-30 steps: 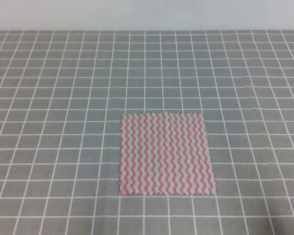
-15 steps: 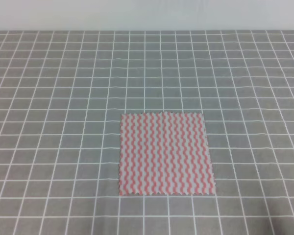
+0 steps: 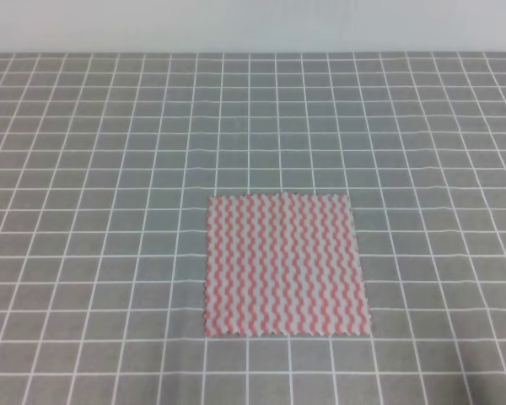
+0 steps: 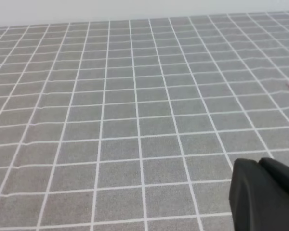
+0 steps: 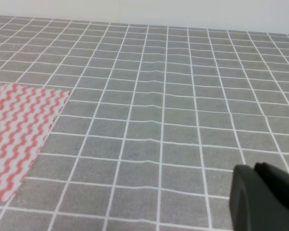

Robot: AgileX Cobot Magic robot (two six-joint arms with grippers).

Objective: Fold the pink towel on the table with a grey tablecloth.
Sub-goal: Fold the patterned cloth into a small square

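Pink towel (image 3: 285, 266) flat, unfolded, centre-front of grey-clothed counter (image 3: 110, 169). Left pincer (image 4: 265, 195) & right pincer (image 5: 262, 197) seen only as dark corner; opening cannot be told, both clear of towel.

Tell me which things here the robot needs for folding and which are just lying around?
Needed for the job:
- pink towel, lying flat and unfolded
- table with a grey tablecloth under it
- left claw and right claw, both off the towel

Just lying about:
- nothing else shows in these views
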